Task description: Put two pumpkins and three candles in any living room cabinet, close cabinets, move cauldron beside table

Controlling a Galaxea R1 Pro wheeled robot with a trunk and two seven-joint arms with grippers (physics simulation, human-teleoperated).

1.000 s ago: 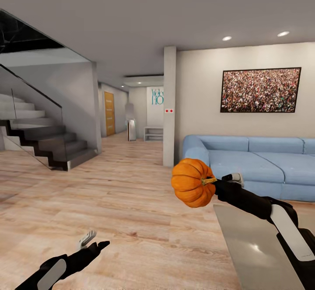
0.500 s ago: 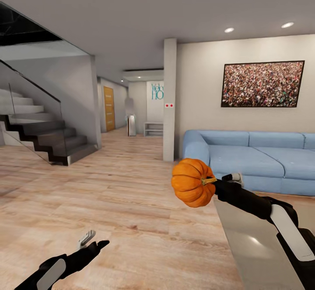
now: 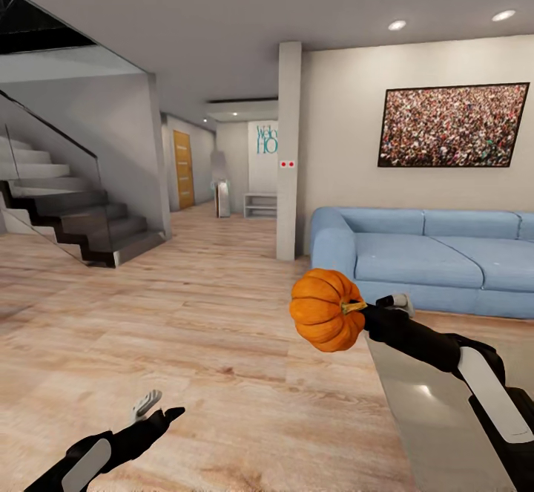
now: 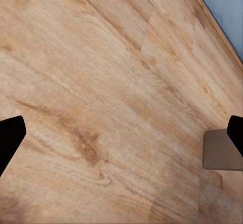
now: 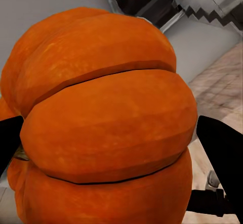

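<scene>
light wood floor (image 3: 185,329), blue sofa (image 3: 423,258) under framed crowd picture (image 3: 454,125), staircase (image 3: 67,217), white pillar (image 3: 289,151).

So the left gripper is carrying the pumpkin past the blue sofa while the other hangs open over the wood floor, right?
Not quite: the right gripper carries the pumpkin, as the head view shows, with the blue sofa behind it. The left gripper is the empty one, open over the wood floor.
</scene>
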